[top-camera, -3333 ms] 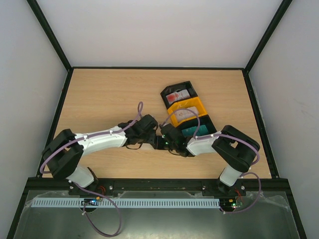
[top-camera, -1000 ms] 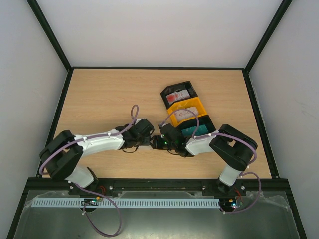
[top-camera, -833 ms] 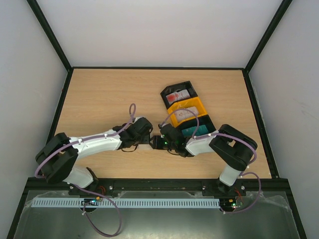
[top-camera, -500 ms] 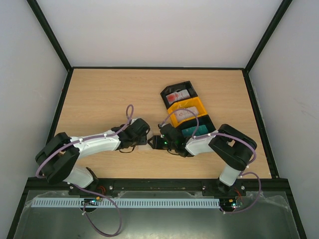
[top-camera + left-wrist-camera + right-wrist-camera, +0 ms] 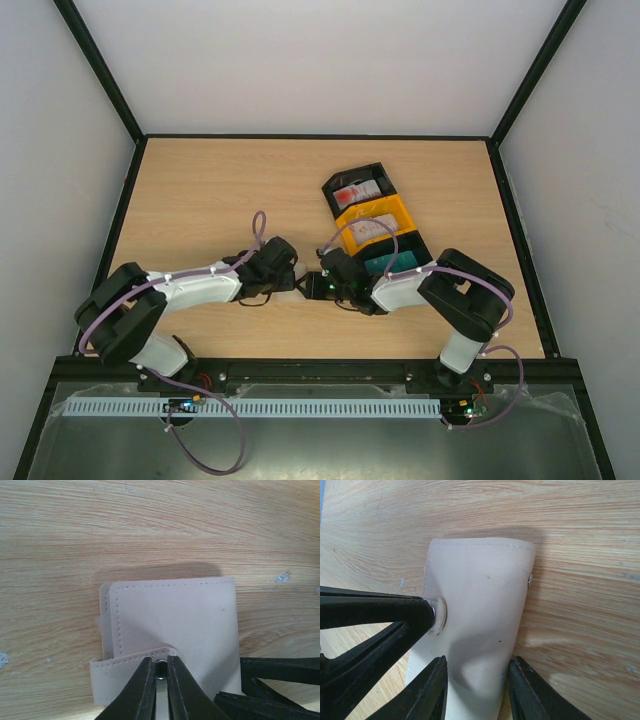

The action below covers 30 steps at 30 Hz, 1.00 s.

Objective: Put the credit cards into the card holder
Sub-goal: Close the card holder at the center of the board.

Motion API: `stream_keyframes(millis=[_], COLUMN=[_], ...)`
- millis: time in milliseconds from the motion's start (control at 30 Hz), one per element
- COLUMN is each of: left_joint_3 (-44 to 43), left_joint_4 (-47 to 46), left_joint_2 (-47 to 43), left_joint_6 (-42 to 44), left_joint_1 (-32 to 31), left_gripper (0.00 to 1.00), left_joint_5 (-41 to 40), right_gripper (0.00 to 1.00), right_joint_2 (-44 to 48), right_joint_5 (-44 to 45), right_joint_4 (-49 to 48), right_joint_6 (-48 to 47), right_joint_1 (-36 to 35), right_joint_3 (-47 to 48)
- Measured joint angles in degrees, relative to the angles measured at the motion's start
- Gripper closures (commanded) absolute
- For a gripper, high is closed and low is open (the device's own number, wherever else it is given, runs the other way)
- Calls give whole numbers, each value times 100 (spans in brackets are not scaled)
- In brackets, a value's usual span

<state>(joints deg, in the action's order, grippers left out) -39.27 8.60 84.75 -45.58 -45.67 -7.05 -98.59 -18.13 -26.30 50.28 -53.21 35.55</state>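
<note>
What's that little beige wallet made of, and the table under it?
The card holder looks like soft matte leather or imitation leather: stitched edges, a shiny metal snap. The table looks like pale wood or wood-grain laminate; I can't tell which.

Matt beige stitched leather-look card holder [image 5: 172,625], shiny metal snap [image 5: 530,578], smooth pale wood-grain table [image 5: 150,525], orange plastic bin [image 5: 404,214]

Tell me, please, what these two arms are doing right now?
Both arms are working on the beige card holder lying on the table. The left gripper pinches its snap tab, while the right gripper is part open at its edge. Soft packs sit in the bins behind.
</note>
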Motion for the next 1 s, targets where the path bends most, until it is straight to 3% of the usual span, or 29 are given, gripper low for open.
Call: stream_keyframes(millis=[367, 1000], left_joint_3=[0, -114], left_joint_4=[-57, 138], left_joint_2=[37, -142], left_joint_6=[13, 164], left_joint_1=[11, 11], left_gripper=[95, 75], left_joint_5=[166, 199], right_gripper=[65, 65], right_joint_2=[-4, -55], right_joint_5=[-4, -17], right_joint_4=[0, -42], right_joint_6=[0, 0], right_joint_1=[0, 0], right_joint_3=[2, 35])
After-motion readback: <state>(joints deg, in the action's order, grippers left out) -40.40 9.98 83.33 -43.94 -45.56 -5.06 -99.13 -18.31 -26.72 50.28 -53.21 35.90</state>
